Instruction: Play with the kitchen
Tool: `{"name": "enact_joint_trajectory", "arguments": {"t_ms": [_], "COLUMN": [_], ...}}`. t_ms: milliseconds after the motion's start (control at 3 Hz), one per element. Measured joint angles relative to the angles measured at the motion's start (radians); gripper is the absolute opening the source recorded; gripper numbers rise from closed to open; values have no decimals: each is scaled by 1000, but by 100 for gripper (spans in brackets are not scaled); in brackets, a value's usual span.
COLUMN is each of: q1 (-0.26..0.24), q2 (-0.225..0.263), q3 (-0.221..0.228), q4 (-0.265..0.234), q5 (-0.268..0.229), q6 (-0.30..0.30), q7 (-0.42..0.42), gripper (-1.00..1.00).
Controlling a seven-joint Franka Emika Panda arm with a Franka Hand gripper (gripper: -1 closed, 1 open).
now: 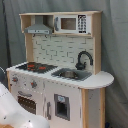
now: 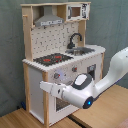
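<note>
You saw the kitchen (image 1: 60, 75) standing before a grey curtain (image 1: 115, 45). The white arm (image 1: 12, 112) sat at the first exterior view's lower left.

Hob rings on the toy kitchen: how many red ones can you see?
2, side by side on the hob, left of the sink in the first exterior view; both also show in the second exterior view.
</note>
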Motion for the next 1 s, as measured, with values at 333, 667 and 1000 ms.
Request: {"name": "enact_joint_trajectory", "arguments": {"t_ms": [333, 667, 1000], "q1": [0, 0, -1], "q2": [4, 8, 12], "q3": [-1, -2, -8], "q4": [-33, -67, -101], "q5": [-31, -60, -87], "q6": [17, 33, 53], "q7": [127, 248, 367], "gripper": [100, 100, 100]}}
